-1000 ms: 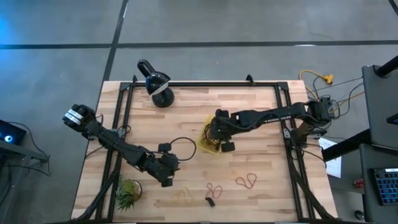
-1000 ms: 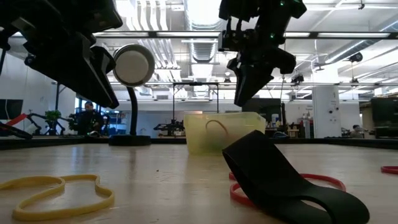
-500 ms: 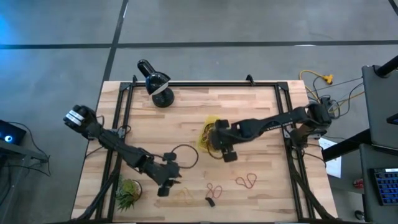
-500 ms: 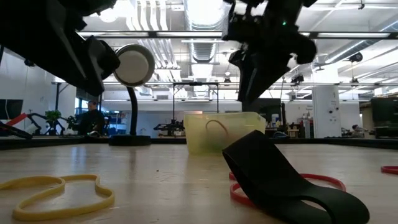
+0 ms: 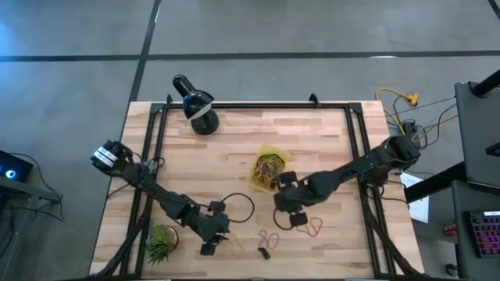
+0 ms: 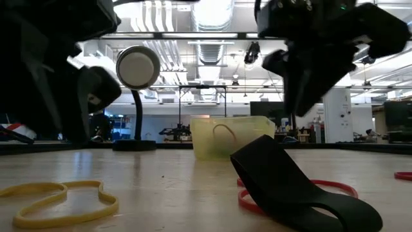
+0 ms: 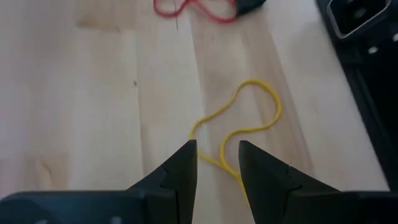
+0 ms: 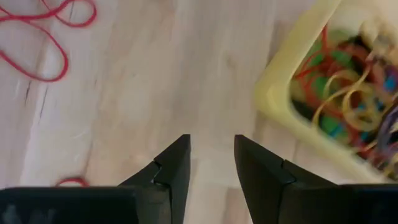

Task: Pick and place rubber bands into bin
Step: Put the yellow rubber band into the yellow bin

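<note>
The yellow bin stands mid-table with several coloured rubber bands inside. Loose bands lie flat on the wood near the front edge: a yellow one, a red one, a second red one and a black one. My left gripper hangs open just left of the yellow band, tilted down; one strand of that band runs under the gap between its fingers. My right gripper is open, pointing down, between the bin and the red band.
A black domed lamp stands at the far left. A small green plant sits at the near left corner, close to my left arm. Black frame rails run along the table's sides. Bare wood lies between the bin and the loose bands.
My right gripper has left its place above the bin and swung toward the table's near edge, ending beside the red band. My left gripper has gone toward the near edge and down toward the yellow band, tipping further downward. No band on the table has moved.
</note>
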